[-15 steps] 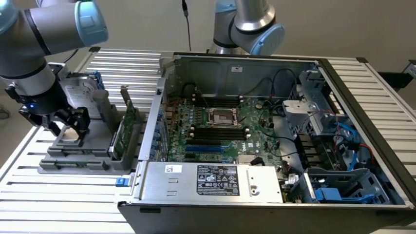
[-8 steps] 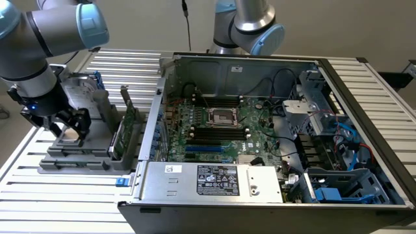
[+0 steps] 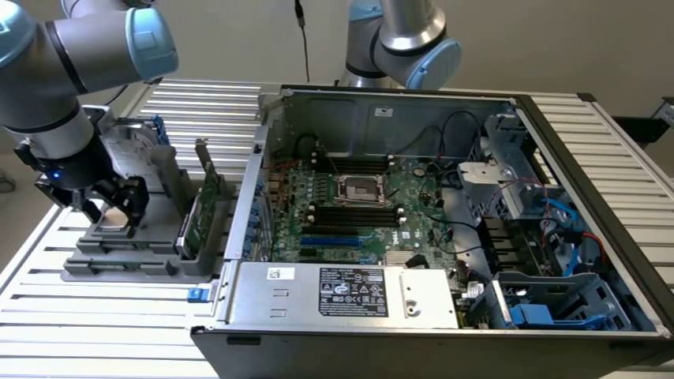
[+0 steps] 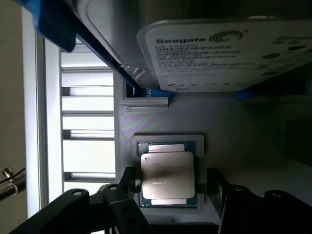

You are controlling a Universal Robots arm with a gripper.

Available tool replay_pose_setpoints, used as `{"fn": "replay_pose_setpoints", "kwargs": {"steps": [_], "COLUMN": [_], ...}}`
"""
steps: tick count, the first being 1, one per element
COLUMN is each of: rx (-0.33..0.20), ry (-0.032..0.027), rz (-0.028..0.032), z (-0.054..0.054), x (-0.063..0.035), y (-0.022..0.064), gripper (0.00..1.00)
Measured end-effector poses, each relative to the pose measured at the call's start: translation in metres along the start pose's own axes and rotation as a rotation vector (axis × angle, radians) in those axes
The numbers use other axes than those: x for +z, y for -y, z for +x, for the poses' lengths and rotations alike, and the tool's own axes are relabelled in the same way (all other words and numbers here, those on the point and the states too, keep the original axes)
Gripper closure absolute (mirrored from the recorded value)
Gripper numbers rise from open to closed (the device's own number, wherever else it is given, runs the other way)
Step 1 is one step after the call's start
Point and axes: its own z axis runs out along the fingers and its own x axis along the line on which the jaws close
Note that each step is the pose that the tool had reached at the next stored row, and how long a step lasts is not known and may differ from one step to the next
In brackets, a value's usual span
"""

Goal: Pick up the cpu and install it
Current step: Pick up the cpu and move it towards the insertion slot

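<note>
Parked over the cpu (image 4: 168,173) with gripper (image 4: 170,192) released, jaws wide to straddle its edges; seemingly no contact. Seated flat in grey holder (image 3: 137,257) (recess for repeatable pickup), exterior view's left, beside hard drive (image 4: 219,48).

Lit brightly and evenly in the exterior view; dimmer at the wrist, washed out by glare off the tabletop (image 4: 87,103), shadowed beneath the hard drive (image 4: 219,53)
</note>
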Motion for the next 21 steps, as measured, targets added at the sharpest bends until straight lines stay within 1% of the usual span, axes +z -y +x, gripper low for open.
{"fn": "replay_pose_setpoints", "kwargs": {"steps": [7, 8, 9, 10, 14, 16, 17, 21], "rx": [0.0, 0.0, 0.0, 0.0, 0.0, 0.0, 0.0, 0.0], "ry": [-0.0014, -0.0016, -0.0019, -0.0022, -0.0038, -0.0048, -0.0051, -0.0068], "rz": [0.0, 0.0, 0.0001, 0.0, 0.0001, 0.0001, 0.0001, 0.0001], "z": [0.0, 0.0, 0.0, 0.0, 0.0, 0.0, 0.0, 0.0], "x": [0.0003, 0.0004, 0.0003, 0.0003, 0.0003, 0.0003, 0.0003, 0.0003], "y": [0.0, 0.0, 0.0, 0.0, 0.0, 0.0, 0.0, 0.0], "gripper": [0.3, 0.33, 0.33, 0.4, 0.4, 0.42, 0.45, 0.45]}}
